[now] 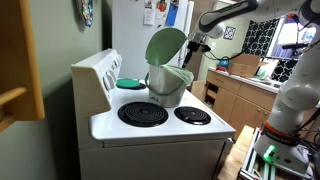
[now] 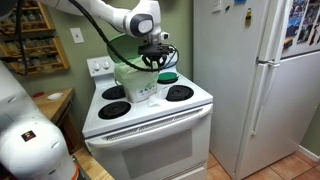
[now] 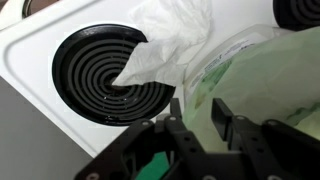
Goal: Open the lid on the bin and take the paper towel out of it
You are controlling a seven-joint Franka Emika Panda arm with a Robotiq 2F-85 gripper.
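Note:
The grey bin (image 1: 165, 88) stands in the middle of the stove in both exterior views (image 2: 135, 88). Its pale-green lid (image 1: 165, 45) is raised and stands nearly upright on its hinge. My gripper (image 1: 196, 45) is beside the lid's edge, above the bin's rim, and also shows in an exterior view (image 2: 155, 62). In the wrist view the gripper (image 3: 198, 112) is open, with pale-green plastic (image 3: 260, 70) behind and between the fingers. A crumpled white paper towel (image 3: 170, 45) sticks out just ahead of the fingers, over a burner.
A white stove (image 1: 160, 128) with black coil burners (image 3: 108, 75) holds the bin. A flat teal disc (image 1: 130, 83) lies on a back burner next to the bin. A white fridge (image 2: 255, 80) stands beside the stove. A kitchen counter (image 1: 240, 75) lies behind.

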